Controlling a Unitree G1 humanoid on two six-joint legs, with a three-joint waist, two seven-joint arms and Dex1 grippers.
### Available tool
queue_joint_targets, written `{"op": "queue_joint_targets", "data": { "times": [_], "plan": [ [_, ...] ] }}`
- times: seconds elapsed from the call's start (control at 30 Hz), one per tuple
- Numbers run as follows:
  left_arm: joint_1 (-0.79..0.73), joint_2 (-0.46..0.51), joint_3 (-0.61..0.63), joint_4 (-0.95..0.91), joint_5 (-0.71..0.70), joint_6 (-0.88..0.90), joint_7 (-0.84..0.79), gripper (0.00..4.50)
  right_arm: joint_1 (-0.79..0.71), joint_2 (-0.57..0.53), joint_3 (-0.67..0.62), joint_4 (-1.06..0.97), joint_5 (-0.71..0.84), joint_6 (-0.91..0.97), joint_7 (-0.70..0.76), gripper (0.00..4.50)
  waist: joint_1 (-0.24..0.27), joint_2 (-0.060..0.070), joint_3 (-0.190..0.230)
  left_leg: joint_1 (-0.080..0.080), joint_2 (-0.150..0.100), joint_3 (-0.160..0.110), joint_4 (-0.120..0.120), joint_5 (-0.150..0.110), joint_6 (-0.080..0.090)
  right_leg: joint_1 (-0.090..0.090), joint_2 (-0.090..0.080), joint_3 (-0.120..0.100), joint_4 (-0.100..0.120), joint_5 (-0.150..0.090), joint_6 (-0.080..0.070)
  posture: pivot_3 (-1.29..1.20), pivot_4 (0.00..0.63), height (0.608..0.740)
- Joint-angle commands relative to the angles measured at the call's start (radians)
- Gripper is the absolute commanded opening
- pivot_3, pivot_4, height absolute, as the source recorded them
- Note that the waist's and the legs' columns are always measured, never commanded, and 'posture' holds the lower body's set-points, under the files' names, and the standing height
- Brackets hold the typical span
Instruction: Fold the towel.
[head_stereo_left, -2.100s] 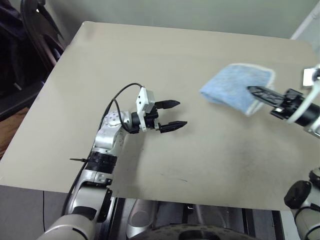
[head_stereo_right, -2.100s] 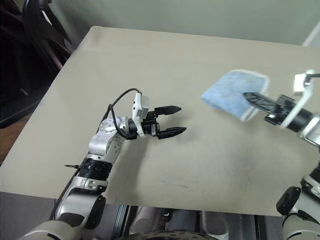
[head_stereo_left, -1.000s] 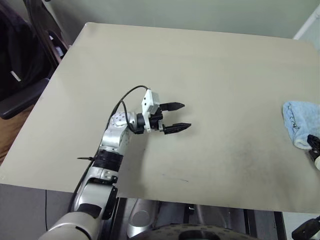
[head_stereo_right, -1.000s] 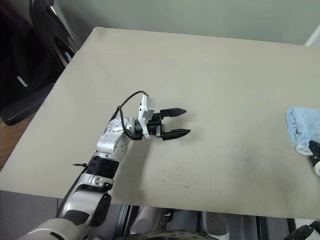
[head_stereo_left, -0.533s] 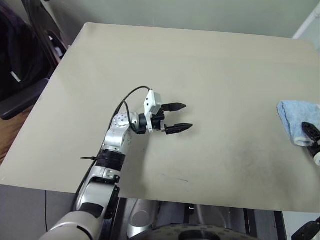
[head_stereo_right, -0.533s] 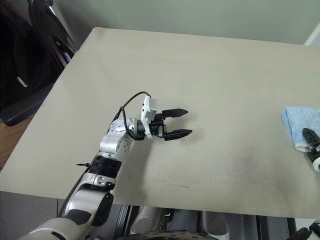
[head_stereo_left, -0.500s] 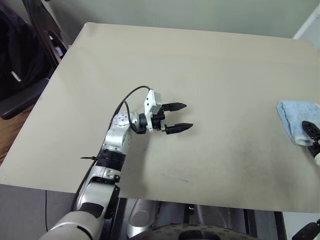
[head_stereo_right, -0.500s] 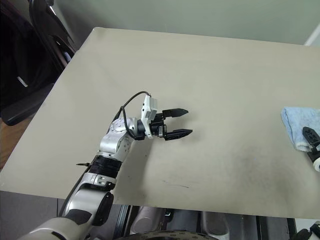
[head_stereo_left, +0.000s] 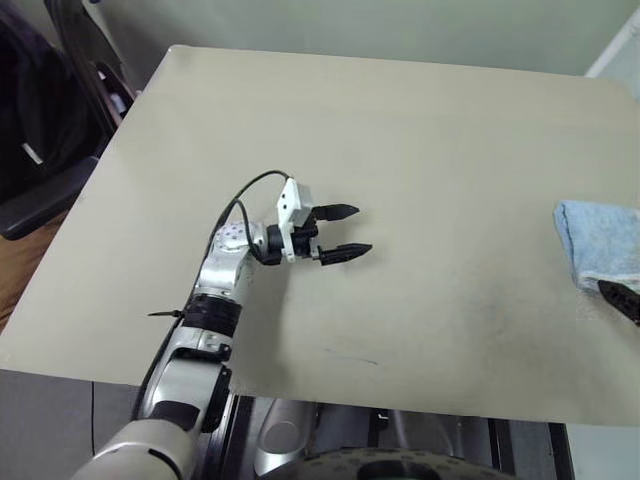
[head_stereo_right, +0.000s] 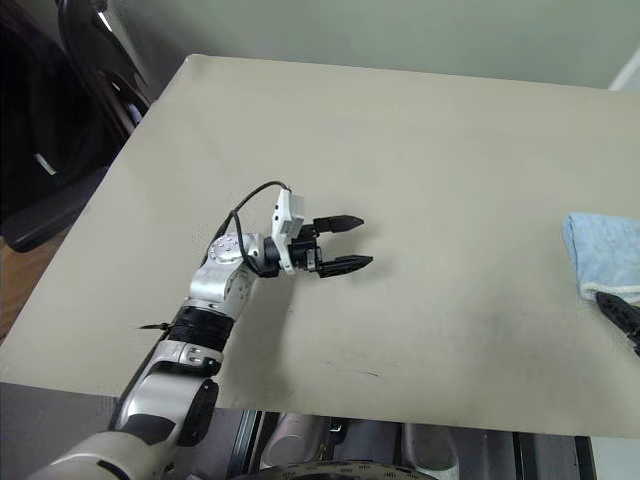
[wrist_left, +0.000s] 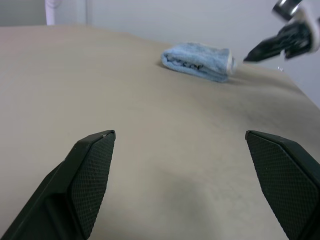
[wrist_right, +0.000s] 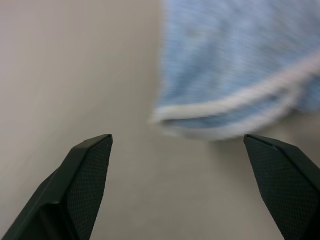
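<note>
The light blue towel (head_stereo_left: 598, 242) lies folded in a small bundle at the right edge of the beige table (head_stereo_left: 400, 120), its whitish edging facing the near side. My right gripper (wrist_right: 177, 136) is open and hangs just short of the towel's near edge, touching nothing; one of its black fingers (head_stereo_left: 620, 298) shows at the right border of the head view. My left gripper (head_stereo_left: 338, 232) is open over the middle of the table, pointing right toward the towel (wrist_left: 197, 61), far from it and holding nothing.
A dark chair and other dark things (head_stereo_left: 50, 120) stand beyond the table's left edge. The table's near edge (head_stereo_left: 300, 385) runs just below my left forearm. Bare tabletop lies between the left gripper and the towel.
My right gripper has opened, let go of the towel and drawn back toward the near edge. The towel stays folded by the right edge. The left gripper has hardly moved.
</note>
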Motion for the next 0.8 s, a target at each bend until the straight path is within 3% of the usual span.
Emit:
{"op": "queue_joint_targets", "data": {
  "times": [0.03,0.2,0.3,0.43,0.8],
  "plan": [
    [-0.032,0.016,0.029,-0.024,-0.02,0.015,-0.009,4.5,-0.064,0.005,0.071,-0.239,0.015,-0.141,0.056,4.45,-0.008,0.0,0.0,0.0,0.0,0.0,0.0,0.0,0.0,0.0,0.0,0.0,0.0,0.0,0.0,0.0,0.15,0.733],
    [0.009,0.06,0.071,-0.117,-0.078,0.043,-0.036,4.5,-0.25,0.044,0.297,-0.384,0.002,-0.254,0.04,4.45,-0.021,0.0,0.0,0.0,0.0,0.0,0.002,0.002,0.002,0.001,0.001,0.0,0.0,0.001,0.001,0.0,0.15,0.733],
    [0.059,0.102,0.088,-0.19,-0.105,0.038,-0.076,4.5,-0.319,0.047,0.428,-0.389,-0.045,-0.295,0.057,4.45,-0.02,-0.001,0.0,0.0,0.0,0.0,0.002,0.005,-0.004,0.0,0.001,0.0,0.0,0.004,0.008,0.0,0.15,0.733],
    [0.121,0.162,0.107,-0.291,-0.14,0.064,-0.102,4.5,-0.343,0.034,0.569,-0.355,-0.122,-0.344,0.12,4.45,-0.009,-0.001,0.0,-0.001,0.0,-0.002,0.002,0.006,-0.006,0.0,0.001,0.001,0.0,0.007,0.001,0.0,0.15,0.733],
    [0.249,0.199,0.123,-0.451,-0.156,0.11,-0.015,4.5,-0.297,-0.005,0.645,-0.307,-0.177,-0.399,0.248,4.45,-0.002,-0.001,0.0,-0.001,0.0,-0.001,0.004,0.003,-0.009,0.0,-0.001,0.0,0.0,0.003,-0.008,0.0,0.15,0.733]
  ]
}}
